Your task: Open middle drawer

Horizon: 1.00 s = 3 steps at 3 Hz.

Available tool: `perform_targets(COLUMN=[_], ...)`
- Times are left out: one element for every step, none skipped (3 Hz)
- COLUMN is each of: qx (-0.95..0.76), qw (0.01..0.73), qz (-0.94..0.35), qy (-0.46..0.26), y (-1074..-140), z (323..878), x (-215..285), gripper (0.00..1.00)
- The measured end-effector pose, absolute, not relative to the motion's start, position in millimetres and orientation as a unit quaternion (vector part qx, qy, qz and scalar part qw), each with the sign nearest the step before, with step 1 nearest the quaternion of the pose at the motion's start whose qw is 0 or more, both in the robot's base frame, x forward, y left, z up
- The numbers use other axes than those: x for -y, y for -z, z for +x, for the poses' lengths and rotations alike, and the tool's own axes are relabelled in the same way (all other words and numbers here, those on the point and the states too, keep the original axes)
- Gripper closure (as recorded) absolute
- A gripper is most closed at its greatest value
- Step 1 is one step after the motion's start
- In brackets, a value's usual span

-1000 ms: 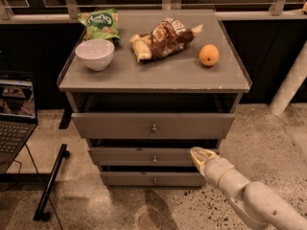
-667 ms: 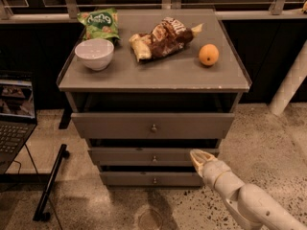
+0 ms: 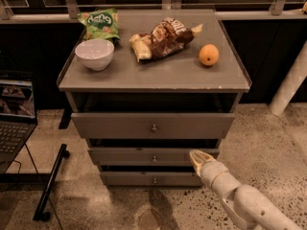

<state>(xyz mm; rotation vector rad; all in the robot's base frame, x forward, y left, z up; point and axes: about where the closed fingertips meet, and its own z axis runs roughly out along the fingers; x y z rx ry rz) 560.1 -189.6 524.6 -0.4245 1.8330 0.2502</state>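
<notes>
Middle drawer (image 3: 120, 155) is located second of three below the worktop's (image 3: 158, 75) front edge. The gripper (image 3: 197, 157) is positioned at its right end, under the front-right corner; it is closed. The knob (image 3: 154, 158) is offset leftward, so a missed grasp is risked.

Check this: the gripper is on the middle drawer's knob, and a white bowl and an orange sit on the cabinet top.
Wrong on one point. The camera view shows the gripper near the right end of the middle drawer front, apart from its knob. The white bowl and orange do sit on the cabinet top.
</notes>
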Motion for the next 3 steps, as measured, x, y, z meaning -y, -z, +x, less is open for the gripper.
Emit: perform_targets(qx=[-0.796,-0.806,-0.810], qw=[0.572,0.562,0.556], qz=[-0.160,-0.144,-0.140], qy=[-0.115,-0.120,-0.125], y=[-487,-462,-452], z=[582,599,613], x=[190,190,188], gripper=[1.00,1.00,1.00])
